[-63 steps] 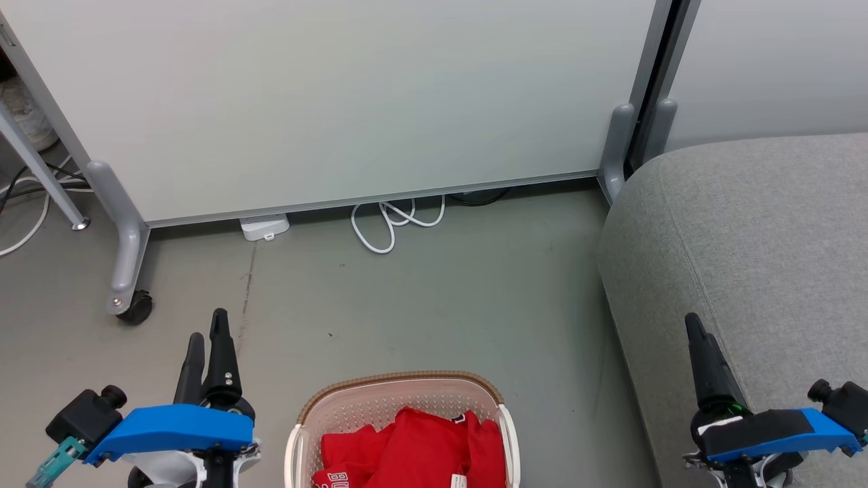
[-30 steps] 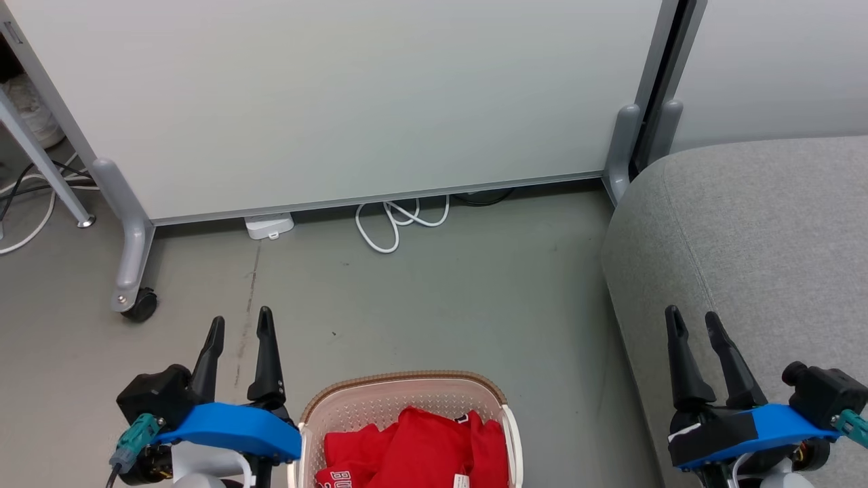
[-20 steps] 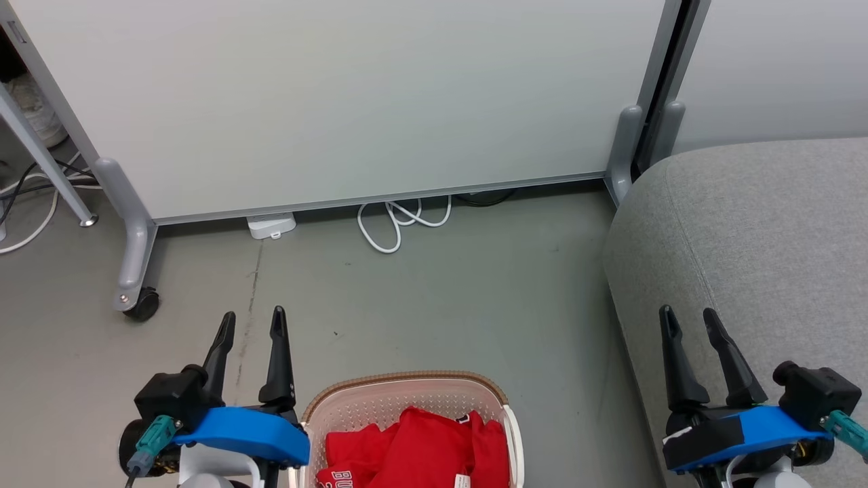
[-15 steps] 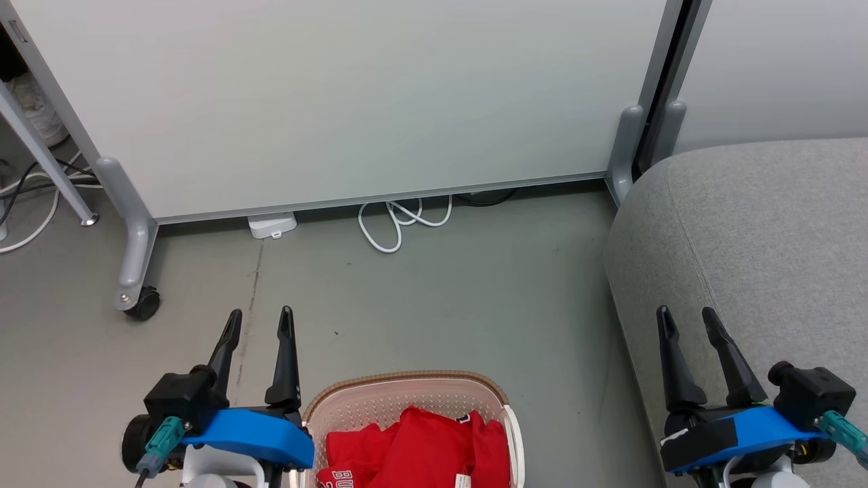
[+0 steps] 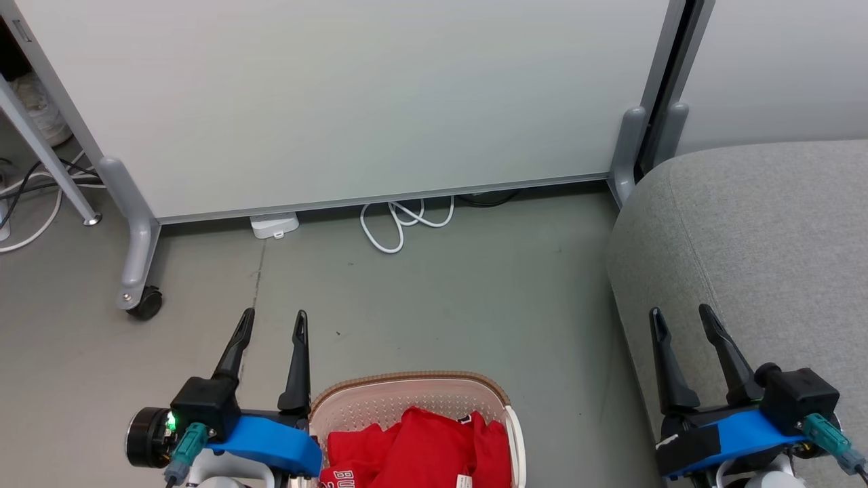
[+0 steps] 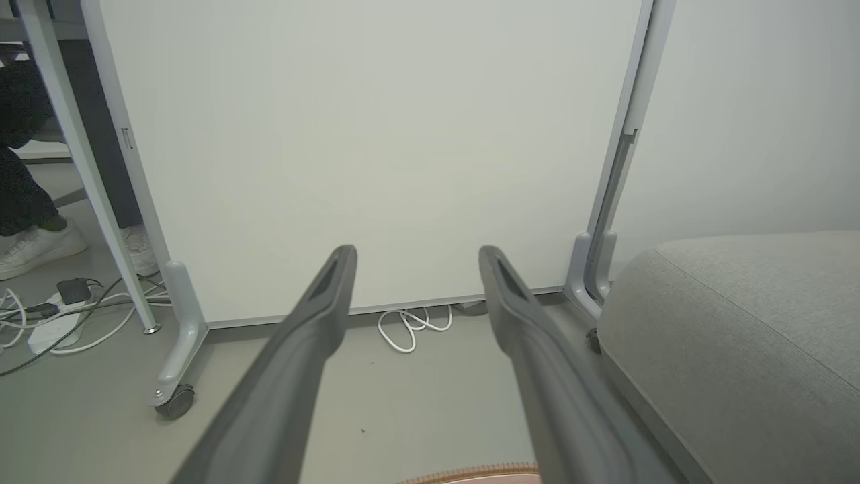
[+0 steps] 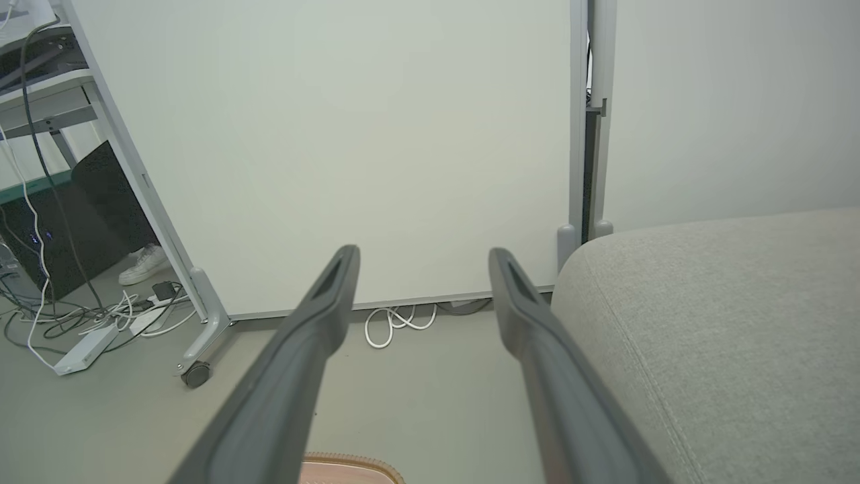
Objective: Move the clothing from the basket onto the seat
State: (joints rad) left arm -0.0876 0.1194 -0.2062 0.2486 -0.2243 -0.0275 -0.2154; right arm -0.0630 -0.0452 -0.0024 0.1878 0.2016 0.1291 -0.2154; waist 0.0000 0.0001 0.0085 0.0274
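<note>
Red clothing (image 5: 420, 451) with white lettering lies bunched in the cream basket (image 5: 366, 394) with its brown rim, at the bottom middle of the head view. Just left of the basket, my left gripper (image 5: 271, 321) is open and empty, fingers pointing away over the floor. The light grey seat (image 5: 759, 230) fills the right side. My right gripper (image 5: 680, 316) is open and empty over the seat's front left edge. The basket rim (image 6: 470, 474) peeks in at the bottom of the left wrist view, and the basket rim (image 7: 349, 465) also appears low in the right wrist view, beside the seat (image 7: 725, 316).
A pale partition panel (image 5: 352, 95) on castor feet (image 5: 139, 305) stands across the back. A white cable loop (image 5: 400, 227) and a white power block (image 5: 274, 226) lie under its lower edge. A person's white shoes (image 6: 33, 245) and cables lie far left.
Both arms turned their grippers from edge-on to flat. The left gripper moved right, close to the basket; the right one drifted slightly left. The camera shifted a little. Both stayed open.
</note>
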